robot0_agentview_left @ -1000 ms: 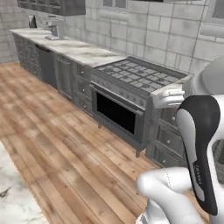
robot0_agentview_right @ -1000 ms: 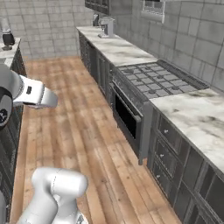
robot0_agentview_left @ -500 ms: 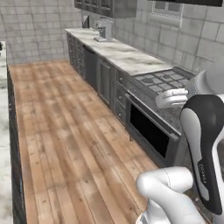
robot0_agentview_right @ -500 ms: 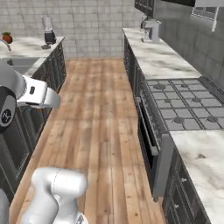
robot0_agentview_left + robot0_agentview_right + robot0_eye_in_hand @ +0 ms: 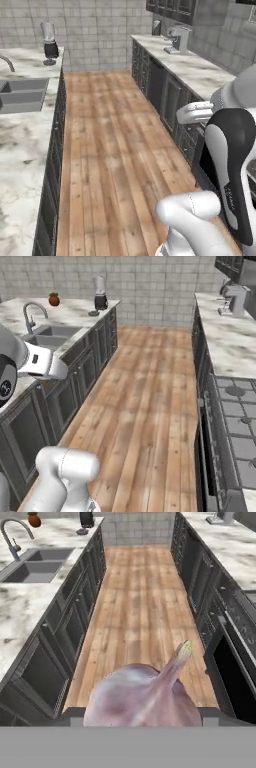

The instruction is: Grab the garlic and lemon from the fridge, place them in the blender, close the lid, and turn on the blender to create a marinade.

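A purple-white garlic (image 5: 145, 697) bulb fills the bottom of the hand view, its stem pointing up and right. My gripper (image 5: 142, 714) is shut on it, with the fingertips showing on either side of the bulb. The blender (image 5: 100, 296) stands far off at the end of the left counter, black base under a clear jar; it also shows as blender (image 5: 50, 42) and blender (image 5: 86, 519). The dark round lid (image 5: 93, 313) lies on the counter just in front of it. The lemon and the fridge are out of view.
A wooden floor aisle (image 5: 150, 386) runs between two dark cabinet rows. The sink (image 5: 47, 336) with faucet (image 5: 30, 313) sits in the left counter, with a potted plant (image 5: 54, 299) beyond. A coffee machine (image 5: 235, 300) and stove (image 5: 235, 426) occupy the right counter.
The whole picture has swung: the base turned, so the stove slid off to the right and the sink counter with the blender came into view ahead.
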You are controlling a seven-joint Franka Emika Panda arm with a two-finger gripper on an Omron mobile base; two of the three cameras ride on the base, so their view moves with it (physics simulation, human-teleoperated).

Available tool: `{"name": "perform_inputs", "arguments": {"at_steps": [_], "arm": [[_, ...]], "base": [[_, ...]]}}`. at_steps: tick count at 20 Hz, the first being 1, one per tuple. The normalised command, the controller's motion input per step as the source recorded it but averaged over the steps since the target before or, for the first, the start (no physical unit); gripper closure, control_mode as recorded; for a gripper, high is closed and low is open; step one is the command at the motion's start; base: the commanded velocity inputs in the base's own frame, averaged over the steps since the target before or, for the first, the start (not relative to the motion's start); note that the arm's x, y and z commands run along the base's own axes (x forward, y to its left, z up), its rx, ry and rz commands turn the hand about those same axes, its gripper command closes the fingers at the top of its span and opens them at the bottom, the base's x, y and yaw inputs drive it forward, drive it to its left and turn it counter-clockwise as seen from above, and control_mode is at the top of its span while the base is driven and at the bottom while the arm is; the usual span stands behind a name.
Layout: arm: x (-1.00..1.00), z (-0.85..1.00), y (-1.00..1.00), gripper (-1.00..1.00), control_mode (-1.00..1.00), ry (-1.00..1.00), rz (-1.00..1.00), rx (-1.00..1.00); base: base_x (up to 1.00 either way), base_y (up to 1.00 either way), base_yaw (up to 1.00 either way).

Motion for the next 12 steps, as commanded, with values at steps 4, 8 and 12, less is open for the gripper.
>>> {"name": "perform_inputs", "arguments": {"at_steps": [4,8,12], "arm": [[0.00,0.00,0.00,1.00,1.00,0.00,0.00,0.00],[0.00,0.00,0.00,1.00,1.00,0.00,0.00,0.00],[0.00,0.00,0.00,1.00,1.00,0.00,0.00,0.00]], "base": [[1.00,-0.12,0.46],[1.00,-0.01,0.41],[1.00,-0.39,0.40]]}}
